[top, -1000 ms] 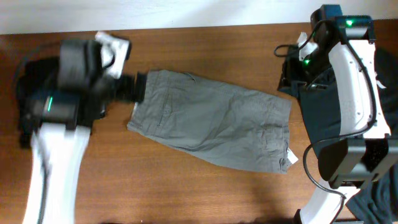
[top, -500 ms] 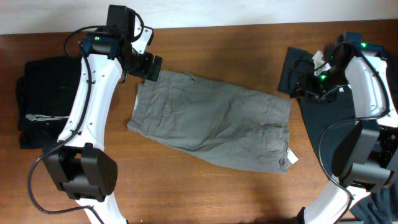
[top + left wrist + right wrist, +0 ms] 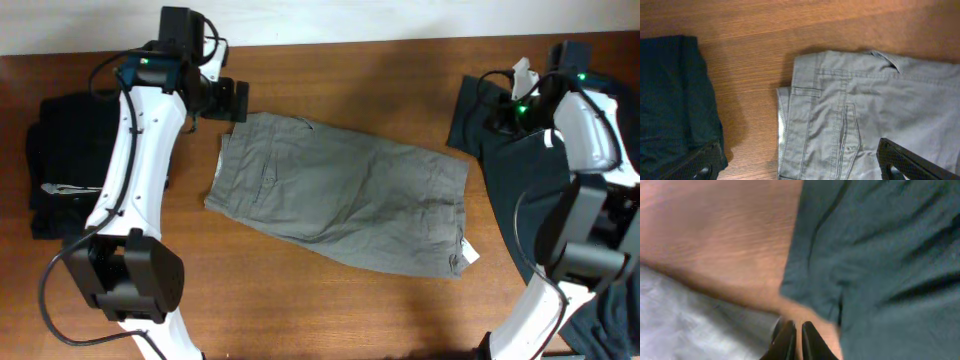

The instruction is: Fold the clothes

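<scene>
Right wrist view blurs, yet we see the right hand (image 3: 796, 339) nearly pinched shut, empty. The left hand (image 3: 238, 101), spread wide, has backed off the grey-khaki woven shorts (image 3: 340, 195) lying central on the brown wooden surface (image 3: 350, 70).

**No legible text in any view**

White label (image 3: 467, 257) at the lower right corner of the shorts (image 3: 340, 190): too small to read from overhead. Pale mark (image 3: 60, 187) on the dark garment (image 3: 70, 140) at far left: blurred, no letters made out. Wrist views: nothing readable.
</scene>
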You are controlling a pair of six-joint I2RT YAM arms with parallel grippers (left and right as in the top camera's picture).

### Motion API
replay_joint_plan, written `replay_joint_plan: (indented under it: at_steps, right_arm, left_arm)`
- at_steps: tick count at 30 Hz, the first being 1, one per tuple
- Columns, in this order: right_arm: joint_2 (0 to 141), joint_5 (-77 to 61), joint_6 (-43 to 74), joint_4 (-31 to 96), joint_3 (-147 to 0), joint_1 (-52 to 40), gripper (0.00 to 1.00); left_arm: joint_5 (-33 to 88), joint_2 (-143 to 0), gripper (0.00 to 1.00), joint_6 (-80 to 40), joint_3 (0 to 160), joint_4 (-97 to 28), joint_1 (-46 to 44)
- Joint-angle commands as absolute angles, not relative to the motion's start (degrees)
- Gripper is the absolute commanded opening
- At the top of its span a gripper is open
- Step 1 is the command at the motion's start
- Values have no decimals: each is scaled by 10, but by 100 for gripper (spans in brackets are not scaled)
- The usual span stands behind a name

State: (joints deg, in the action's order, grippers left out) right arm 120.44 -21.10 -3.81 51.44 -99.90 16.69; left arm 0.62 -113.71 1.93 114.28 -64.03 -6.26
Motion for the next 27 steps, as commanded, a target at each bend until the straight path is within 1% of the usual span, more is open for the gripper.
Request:
replay_joint_plan:
  at_steps: [1, 10, 12, 17, 19, 27]
  right_arm:
    - [1248, -193, -41, 490, -998, 162, 10]
    - [1322, -183, -43, 449, -998, 161, 7]
    - [1333, -148, -43, 451, -998, 162, 7]
    - [1334, 21, -43, 452, -1002, 170, 6]
    - [1334, 60, -43, 451, -1003, 178, 5]
    - [1334, 67, -41, 430, -1012, 230, 5]
  left_arm:
    - [6, -1136, 98, -5, 1153, -637, -56]
    - [6, -1145, 98, -5, 1149, -626, -56]
    - [6, -1155, 98, -5, 1145, -621, -56]
    - [6, -1184, 98, -4, 1145, -621, -56]
    - [6, -1188, 98, -4, 1145, -619, -56]
    - [6, -1190, 98, -4, 1145, -605, -56]
